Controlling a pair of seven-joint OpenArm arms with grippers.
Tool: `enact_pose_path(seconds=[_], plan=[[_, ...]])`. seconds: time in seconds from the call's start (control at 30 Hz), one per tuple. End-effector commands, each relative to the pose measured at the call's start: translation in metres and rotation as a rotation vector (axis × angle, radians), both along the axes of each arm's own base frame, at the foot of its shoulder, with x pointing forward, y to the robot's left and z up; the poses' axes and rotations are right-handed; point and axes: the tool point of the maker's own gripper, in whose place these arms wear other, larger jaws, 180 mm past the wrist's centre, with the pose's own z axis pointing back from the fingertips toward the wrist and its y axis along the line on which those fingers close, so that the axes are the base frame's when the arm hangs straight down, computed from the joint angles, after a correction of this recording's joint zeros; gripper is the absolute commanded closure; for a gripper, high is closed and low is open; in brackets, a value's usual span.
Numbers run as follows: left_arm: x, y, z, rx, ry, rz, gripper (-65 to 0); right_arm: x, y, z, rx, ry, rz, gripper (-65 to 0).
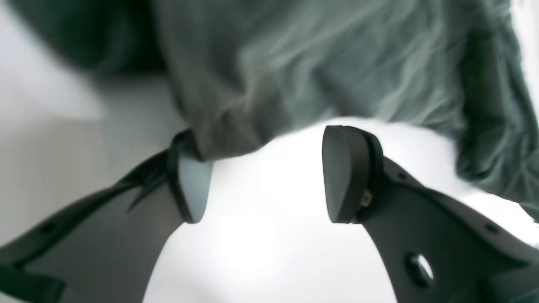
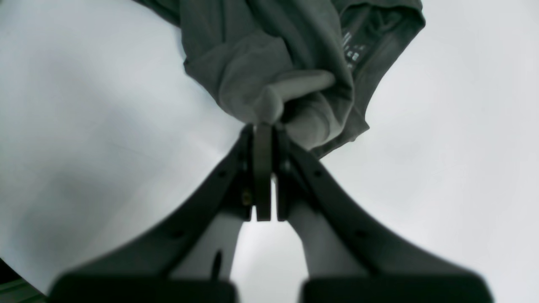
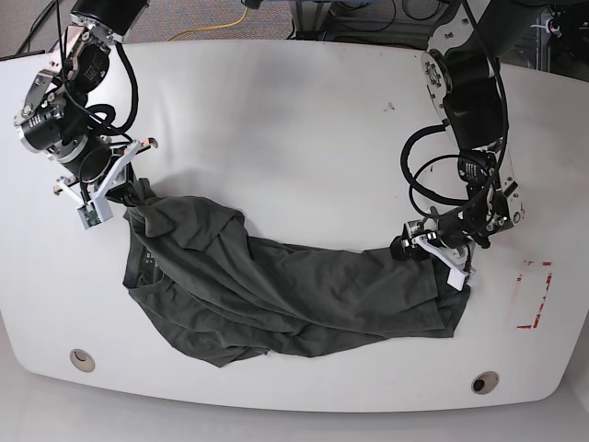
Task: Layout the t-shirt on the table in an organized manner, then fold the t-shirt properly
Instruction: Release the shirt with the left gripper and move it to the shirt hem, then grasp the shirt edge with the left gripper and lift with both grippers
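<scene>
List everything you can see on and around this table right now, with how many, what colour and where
t-shirt: one, dark charcoal grey-green, crumpled and stretched across the near half of the table
table: one, glossy white, fills the base view
grommet holes: two, near front corners
red tape rectangle: one, red, beside the shirt's end near the left arm
cables: several, yellow and black, on the floor behind the table
right gripper: one, black, shut on a shirt fold
left gripper: one, black, open at the shirt's edge
</scene>
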Motion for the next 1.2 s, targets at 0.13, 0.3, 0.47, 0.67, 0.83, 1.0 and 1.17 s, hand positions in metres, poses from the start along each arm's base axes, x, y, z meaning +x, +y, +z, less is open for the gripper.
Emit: enact_pose_path(seconds=[0.13, 0.3, 0.47, 0.67, 0.83, 1.0, 1.17], plan=[[0.018, 0.004, 0.002, -0.024, -0.006, 0.062, -38.3, 0.006, -0.002, 0.012, -0.003, -0.046, 0.007, 0.0], [0.027, -0.005, 0.003, -0.032, -0.021, 0.056, -37.9, 0.006, -0.002, 0.012, -0.003, -0.046, 0.007, 0.0], [0.032, -0.006, 0.007, -0.032, -0.045, 0.063, -35.0, 0.006, -0.002, 0.012, -0.003, -0.046, 0.007, 0.0], [0.040, -0.004, 0.013, -0.039, -0.086, 0.090, -13.2, 0.006, -0.002, 0.013, -0.005, -0.046, 0.007, 0.0], [0.045, -0.001, 0.017, -0.040, -0.121, 0.114, -2.2, 0.006, -0.002, 0.012, -0.003, -0.046, 0.007, 0.0], [0.047, 0.001, 0.020, -0.045, -0.144, 0.127, 0.0, 0.006, -0.002, 0.012, -0.003, -0.046, 0.007, 0.0], [0.053, 0.000, 0.031, -0.108, -0.177, 0.151, 0.0, 0.006, -0.001, 0.012, -0.002, -0.046, 0.007, 0.0]])
